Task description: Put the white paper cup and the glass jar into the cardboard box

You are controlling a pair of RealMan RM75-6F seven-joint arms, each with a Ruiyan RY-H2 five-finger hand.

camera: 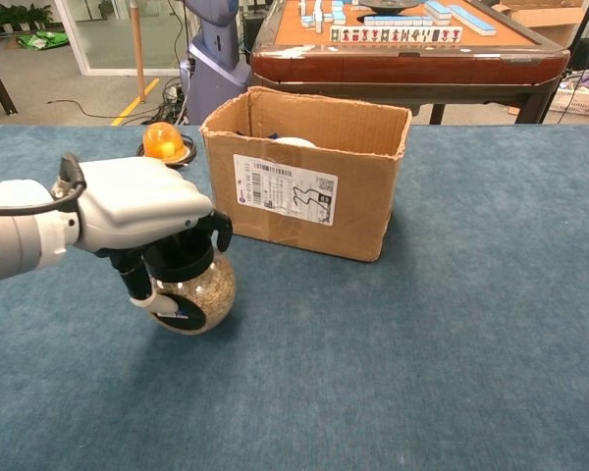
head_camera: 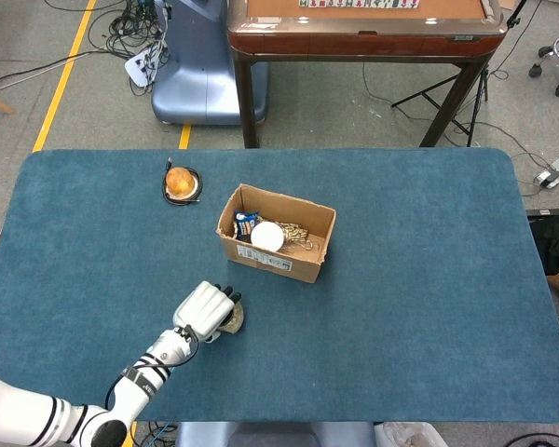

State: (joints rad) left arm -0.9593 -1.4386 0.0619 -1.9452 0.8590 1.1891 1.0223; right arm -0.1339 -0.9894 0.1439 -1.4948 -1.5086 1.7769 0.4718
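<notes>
A robot lab: floor cables (head_camera: 121,37), yellow floor tape (head_camera: 63,76), a mahjong table (head_camera: 363,23).

Orange lamp (head_camera: 178,180) on blue table (head_camera: 419,307)
</notes>
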